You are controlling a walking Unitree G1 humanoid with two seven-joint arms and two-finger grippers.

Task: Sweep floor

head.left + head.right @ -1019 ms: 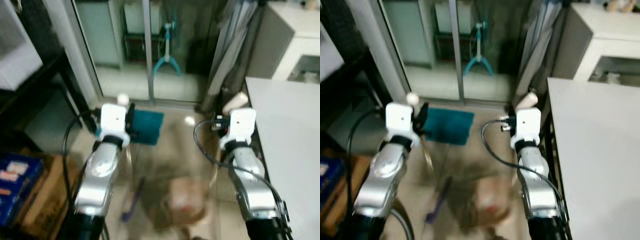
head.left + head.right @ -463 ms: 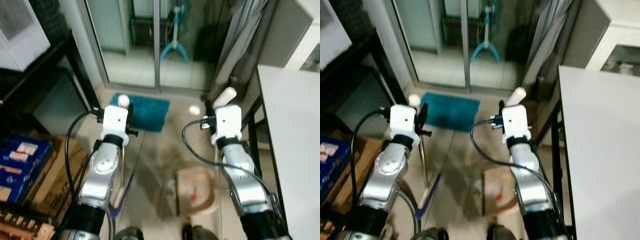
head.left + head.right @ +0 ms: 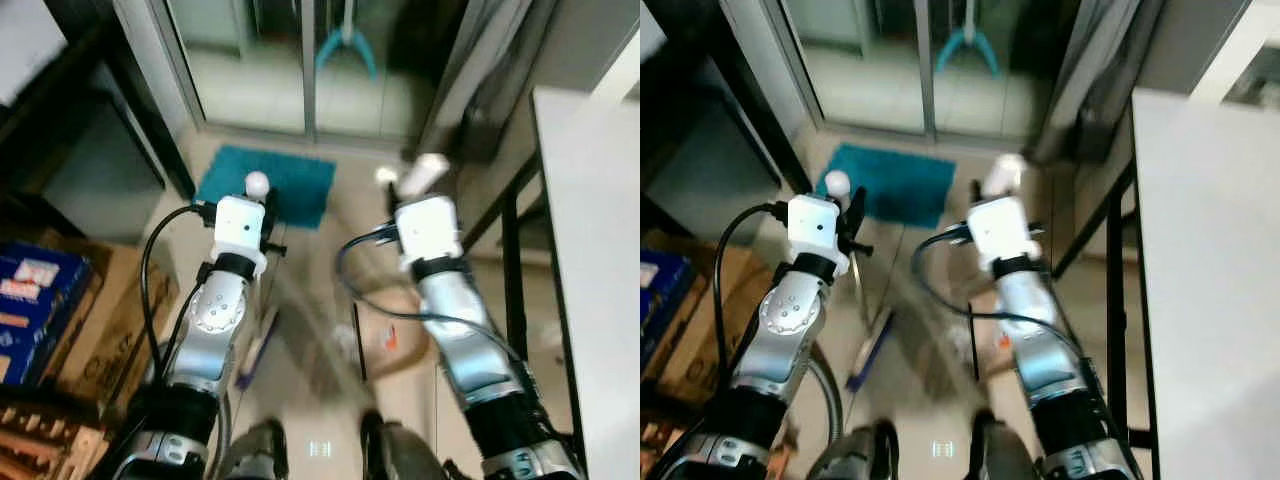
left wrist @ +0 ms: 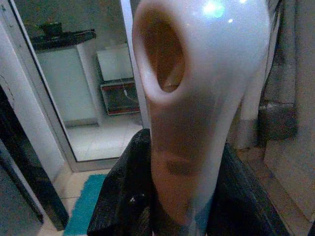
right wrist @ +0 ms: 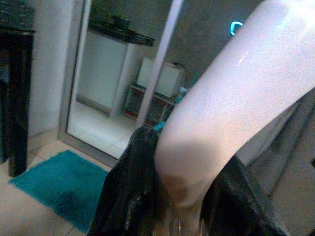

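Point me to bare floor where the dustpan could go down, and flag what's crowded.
Bare tile lies between the teal mat and the dustpan, ahead of both grippers. Another strip runs past the mat to the glass door. Crowded: cardboard boxes on the robot's left, table legs on its right, and the left gripper and right gripper clamped on handles.
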